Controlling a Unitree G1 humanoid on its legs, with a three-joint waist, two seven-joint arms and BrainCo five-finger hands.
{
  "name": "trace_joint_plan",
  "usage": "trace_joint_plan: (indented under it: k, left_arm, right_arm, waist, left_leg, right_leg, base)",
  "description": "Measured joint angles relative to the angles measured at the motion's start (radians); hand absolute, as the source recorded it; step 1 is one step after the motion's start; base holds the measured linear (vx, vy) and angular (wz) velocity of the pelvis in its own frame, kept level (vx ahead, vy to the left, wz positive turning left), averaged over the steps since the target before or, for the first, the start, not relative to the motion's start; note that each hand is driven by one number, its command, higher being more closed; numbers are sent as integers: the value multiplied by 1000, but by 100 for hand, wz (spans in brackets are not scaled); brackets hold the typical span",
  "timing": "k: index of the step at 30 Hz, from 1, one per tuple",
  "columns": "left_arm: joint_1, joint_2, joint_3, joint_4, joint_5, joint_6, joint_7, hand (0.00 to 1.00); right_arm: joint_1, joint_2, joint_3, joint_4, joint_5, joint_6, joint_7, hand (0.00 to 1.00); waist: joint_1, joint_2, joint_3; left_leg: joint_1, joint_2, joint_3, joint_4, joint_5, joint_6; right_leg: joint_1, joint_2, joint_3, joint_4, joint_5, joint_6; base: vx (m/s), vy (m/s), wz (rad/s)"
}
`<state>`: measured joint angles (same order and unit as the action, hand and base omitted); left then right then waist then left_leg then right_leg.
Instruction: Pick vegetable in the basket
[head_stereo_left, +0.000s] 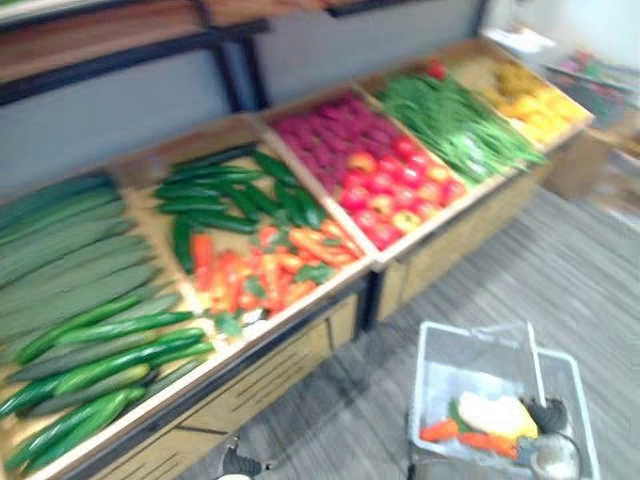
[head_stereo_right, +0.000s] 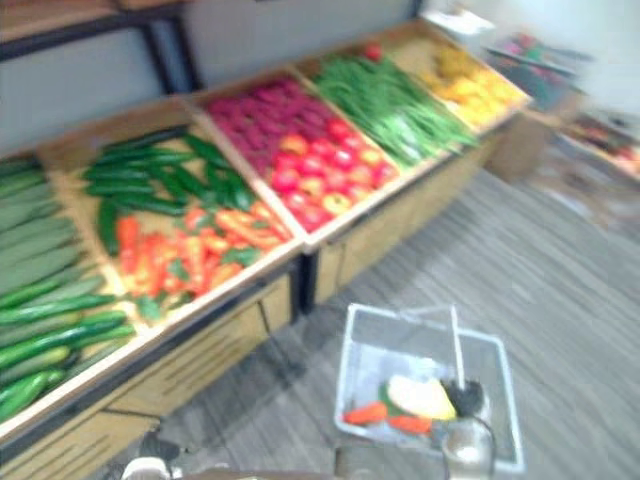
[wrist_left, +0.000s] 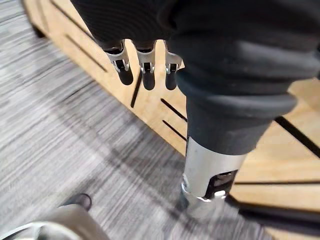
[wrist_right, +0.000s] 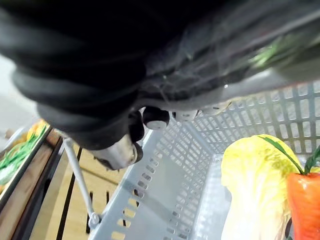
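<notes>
A clear plastic basket (head_stereo_left: 440, 365) hangs over the floor in front of the stand. My right hand (head_stereo_left: 548, 414) is shut on its thin handle (head_stereo_left: 536, 362). In the right wrist view the curled fingers (wrist_right: 150, 118) sit above the basket's mesh wall (wrist_right: 165, 185). Inside lie a pale yellow cabbage (wrist_right: 255, 185), an orange carrot (wrist_right: 305, 205) and a second carrot (head_stereo_left: 438, 431). My left hand (wrist_left: 145, 70) hangs low by the stand's wooden front (wrist_left: 150, 107), fingers straight and holding nothing; it also shows at the bottom edge (head_stereo_left: 240, 465).
The long wooden stand (head_stereo_left: 300, 350) holds cucumbers (head_stereo_left: 90, 340), dark green peppers (head_stereo_left: 230, 195), orange carrots (head_stereo_left: 270, 265), purple vegetables (head_stereo_left: 330, 135), red tomatoes (head_stereo_left: 400, 190), green beans (head_stereo_left: 450, 120) and yellow produce (head_stereo_left: 530, 100). Grey carpet (head_stereo_left: 560, 280) lies to the right.
</notes>
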<state>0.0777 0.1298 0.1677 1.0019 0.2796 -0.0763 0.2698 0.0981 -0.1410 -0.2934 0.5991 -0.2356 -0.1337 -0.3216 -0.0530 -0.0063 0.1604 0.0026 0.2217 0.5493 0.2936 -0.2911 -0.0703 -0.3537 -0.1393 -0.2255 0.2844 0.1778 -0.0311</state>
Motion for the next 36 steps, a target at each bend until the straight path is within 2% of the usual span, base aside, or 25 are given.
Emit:
trace_joint_plan:
  k: [1,2,3,4,5,6,7,8,9,11,12,13,15,16,19,21,22,23,24,25,28,30,31,32,36]
  left_arm:
    - [7,14,-17,-32,-1,-6,-3,0]
    - [8,20,-21,-35,-1,-6,-9,0]
    - [9,19,-21,-32,0,-6,-16,0]
    - [26,10,-23,-11,1,-11,-26,0]
    - [37,10,-30,-9,3,-9,-32,0]
    - [39,14,-40,-4,3,-6,-35,0]
    - [57,17,-44,-5,10,-6,-38,0]
    - [78,18,-44,-5,13,-6,-39,0]
    - [87,21,-43,-4,15,-3,-38,0]
    - [80,22,-32,7,30,0,-37,0]
    - [78,20,-29,13,41,0,-35,0]
    - [72,-4,-19,21,53,2,-31,0]
    - [69,-15,-11,34,56,2,-24,0]
    - [64,-23,-10,41,57,9,-13,0]
    - [63,-29,-11,44,98,32,20,0]
    - [63,-29,-8,44,99,35,31,0]
    - [63,-27,-2,38,97,34,34,0]
    - [63,-26,-2,34,97,34,38,0]
    - [68,-33,-3,34,97,34,42,0]
    - [77,-44,-3,33,96,33,52,0]
    - [91,-62,-2,33,93,27,69,0]
    - [100,-71,-3,34,94,20,71,0]
    - [98,-68,-3,35,97,20,69,0]
    - [95,-70,-4,35,97,16,68,0]
    - [81,-53,-18,39,137,12,59,0]
  right_arm:
    - [9,1,4,0,0,4,0,100]
    - [19,0,12,0,1,6,-1,100]
    - [19,1,24,-1,0,14,0,100]
    - [1,12,23,-4,-1,21,-3,100]
    - [1,21,25,-3,-1,25,-7,100]
    - [5,20,25,-2,-1,25,-6,100]
    - [7,20,27,7,-2,25,-6,100]
    - [-6,20,43,6,-2,27,-3,100]
    - [-18,21,54,6,-3,27,-3,100]
    - [-50,15,65,5,-5,27,-1,100]
    - [-50,9,67,5,-8,30,0,100]
    - [-45,-3,73,5,-35,37,3,100]
    - [-35,-7,88,4,-39,37,2,100]
    - [-20,-6,99,4,-39,38,-1,100]
    - [44,-3,124,-6,-40,37,-8,100]
    - [78,-3,128,-8,-42,35,-8,100]
    - [87,-4,128,-10,-41,35,-8,100]
    - [81,-8,128,-13,-42,35,-16,100]
    - [72,-17,122,-13,-41,34,-22,100]
    - [67,-29,122,-11,-42,26,-25,100]
    - [62,-41,124,-11,-42,15,-26,100]
    - [62,-57,124,-14,-42,11,-25,100]
    - [64,-60,119,-15,-42,11,-25,100]
    - [63,-61,102,-16,-42,11,-25,100]
    - [65,-64,97,-15,-43,14,-22,100]
  waist:
    - [-3,-24,13]
    - [-1,-46,20]
    - [2,-53,17]
    - [26,-19,12]
    - [23,-43,8]
    - [21,-42,10]
    - [29,-47,2]
    - [41,-62,-17]
    - [46,-68,-22]
    - [52,-70,-28]
    - [54,-63,-28]
    - [59,-37,-29]
    - [56,-13,-28]
    - [51,7,-29]
    - [31,19,-31]
    - [28,18,-26]
    - [32,3,-16]
    - [37,-4,-10]
    - [37,-3,-7]
    - [42,7,-3]
    - [59,37,4]
    - [59,63,6]
    - [55,67,1]
    - [55,70,-1]
    - [63,58,12]
  left_leg:
    - [17,-17,28,16,8,2]
    - [16,-25,35,58,0,10]
    - [10,-26,32,62,0,26]
    - [37,-20,19,-51,20,32]
    - [70,-38,77,-82,47,32]
    - [76,-40,82,-84,50,32]
    - [79,-40,105,-82,53,32]
    - [60,-37,146,-70,56,33]
    - [44,-30,165,-57,57,33]
    - [-5,6,216,-11,67,30]
    - [-7,13,232,-7,70,29]
    - [-6,28,267,-7,95,21]
    - [-9,63,283,20,102,16]
    - [-10,105,290,60,108,13]
    - [-5,197,276,167,144,12]
    - [-3,237,234,247,180,6]
    - [-23,234,158,297,218,20]
    - [-58,167,-14,296,186,-21]
    - [-70,97,-148,262,164,-44]
    - [-72,28,-265,211,155,-52]
    - [-71,-21,-405,80,157,-56]
    - [-67,-21,-427,-11,198,-56]
    - [-48,-25,-424,-49,175,-66]
    - [-45,-33,-416,-86,159,-61]
    - [-50,-82,-390,-133,143,-47]
  right_leg:
    - [-31,-57,-108,224,-95,-28]
    - [-44,-73,-170,255,-61,-51]
    - [-37,-66,-184,221,-32,-77]
    - [-4,-25,-162,188,-54,-62]
    - [16,-91,-192,391,-210,-38]
    - [55,-116,-207,435,-250,-9]
    - [127,-162,-226,452,-274,17]
    - [170,-198,-234,419,-291,42]
    - [176,-207,-235,394,-299,55]
    - [188,-163,-230,240,-353,123]
    - [197,-143,-223,196,-360,130]
    - [224,-97,-202,90,-362,131]
    - [254,-53,-196,0,-362,130]
    - [273,-12,-185,-46,-342,108]
    - [347,61,-178,-131,-314,70]
    - [389,88,-161,-153,-308,61]
    - [407,87,-130,-165,-305,55]
    - [409,63,-89,-159,-303,52]
    - [406,46,-47,-160,-296,55]
    - [396,37,5,-175,-286,59]
    - [373,65,101,-214,-274,59]
    - [351,91,127,-219,-259,69]
    - [337,89,146,-225,-248,86]
    - [327,80,155,-254,-230,109]
    - [329,42,162,-334,-149,147]
  base:
    - [-86,80,-67]
    - [-101,82,-88]
    - [-325,29,-119]
    - [-313,19,-121]
    - [-264,3,-99]
    - [-31,-1,-66]
    - [5,-54,-76]
    - [5,-54,-92]
    - [-23,-140,-100]
    - [-64,-220,-76]
    - [-61,-220,-81]
    - [-54,-223,-80]
    - [-49,-241,-68]
    - [-35,-238,-51]
    - [-22,-224,-24]
    - [-38,-167,-29]
    - [-72,-131,-65]
    - [-68,-18,-86]
    - [-97,29,-121]
    - [-93,64,-119]
    - [-60,119,-125]
    - [10,188,-90]
    - [57,197,-43]
    - [65,195,-29]
    - [59,171,-13]
